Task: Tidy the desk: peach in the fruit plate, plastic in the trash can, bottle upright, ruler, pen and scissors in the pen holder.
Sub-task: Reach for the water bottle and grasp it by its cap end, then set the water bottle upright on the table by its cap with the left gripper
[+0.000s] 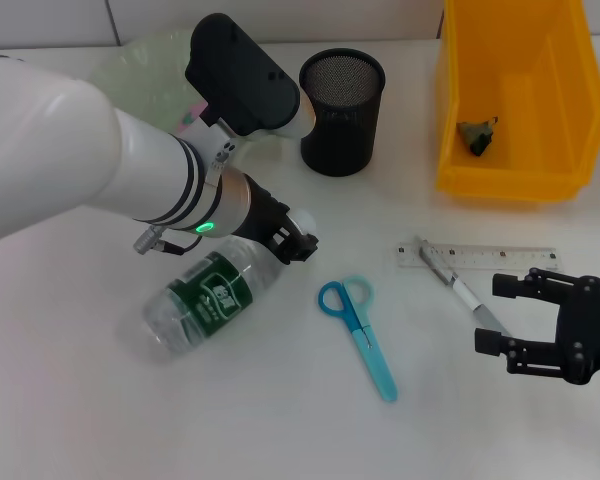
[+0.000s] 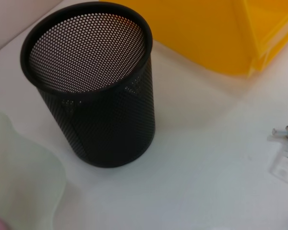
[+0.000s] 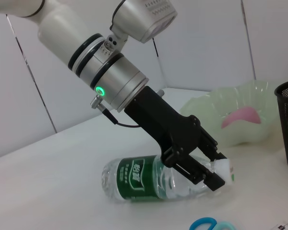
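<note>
A clear bottle [image 1: 208, 297] with a green label lies on its side on the white table [image 1: 100, 420]. My left gripper [image 1: 296, 243] is closing on its neck by the white cap; this shows in the right wrist view, gripper [image 3: 217, 176] and bottle [image 3: 144, 181]. My right gripper [image 1: 490, 313] is open, with one end of the pen [image 1: 458, 288] near its fingers. The pen lies across a clear ruler [image 1: 505, 257]. Blue scissors [image 1: 361, 333] lie in the middle. The black mesh pen holder [image 1: 342, 112] stands behind. The pink peach [image 3: 242, 117] lies in the green plate [image 3: 216, 108].
A yellow bin [image 1: 540, 175] at the back right holds a dark green scrap of plastic [image 1: 478, 137]. In the left wrist view the pen holder [image 2: 98, 96] is close, with the bin [image 2: 201, 33] behind it and the plate's rim [image 2: 24, 177] beside it.
</note>
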Controlling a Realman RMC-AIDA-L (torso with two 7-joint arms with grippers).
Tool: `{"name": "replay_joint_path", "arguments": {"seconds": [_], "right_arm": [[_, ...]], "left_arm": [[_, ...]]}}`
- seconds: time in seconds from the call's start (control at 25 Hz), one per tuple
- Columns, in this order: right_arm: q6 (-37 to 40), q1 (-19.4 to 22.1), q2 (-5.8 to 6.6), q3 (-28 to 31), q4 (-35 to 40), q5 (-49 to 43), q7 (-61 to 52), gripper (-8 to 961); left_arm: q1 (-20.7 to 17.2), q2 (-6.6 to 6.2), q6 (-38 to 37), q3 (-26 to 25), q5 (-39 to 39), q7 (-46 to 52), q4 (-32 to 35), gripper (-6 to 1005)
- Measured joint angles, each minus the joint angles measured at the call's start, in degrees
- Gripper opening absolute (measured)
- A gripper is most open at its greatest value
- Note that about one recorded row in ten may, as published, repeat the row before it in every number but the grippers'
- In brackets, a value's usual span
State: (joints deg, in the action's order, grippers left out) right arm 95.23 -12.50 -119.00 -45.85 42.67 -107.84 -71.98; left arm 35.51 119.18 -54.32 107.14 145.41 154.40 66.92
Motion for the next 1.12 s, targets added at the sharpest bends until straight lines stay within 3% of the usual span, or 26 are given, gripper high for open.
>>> {"name": "replay_joint_path", "arguments": {"seconds": [0.16, 0.32, 0.48, 0.6, 0.84, 0.88, 1.12], "right_arm": [[-0.04, -0.11, 0.00, 0.21, -0.41, -0.31, -0.14, 794], [-0.06, -0.15, 0.00, 0.24, -0.40, -0.51, -0.62, 793], [-0.06, -0.25, 0.00, 0.30, -0.38, -0.58, -1.00, 793], [-0.05, -0.35, 0.00, 0.29, -0.20, -0.64, -1.27, 793], [-0.05, -0.95, 0.00, 0.25, -0.06, -0.71, -2.22, 793], [-0.06, -1.07, 0.00, 0.17, 0.00, -0.73, -2.48, 793], [-0.05, -1.85, 0.00, 0.12, 0.13, -1.09, -2.92, 793]], "left_arm": [[-1.06, -0.04, -1.17, 0.32, 0.54, -0.09, 3.58, 578], [-5.12, -0.39, -3.55, -0.33, 1.05, -1.65, 11.69, 435], [-7.96, -0.51, -6.19, -2.03, 1.22, -2.83, 16.34, 438], [-15.08, -0.70, -8.11, -4.45, 1.11, -7.19, 25.33, 440], [-20.84, -0.70, -10.99, -6.55, 0.60, -9.35, 32.97, 444], [-23.25, -0.73, -11.38, -7.27, 0.41, -10.03, 35.71, 445], [-26.77, -0.68, -11.12, -8.19, -0.15, -10.89, 39.78, 449]]}}
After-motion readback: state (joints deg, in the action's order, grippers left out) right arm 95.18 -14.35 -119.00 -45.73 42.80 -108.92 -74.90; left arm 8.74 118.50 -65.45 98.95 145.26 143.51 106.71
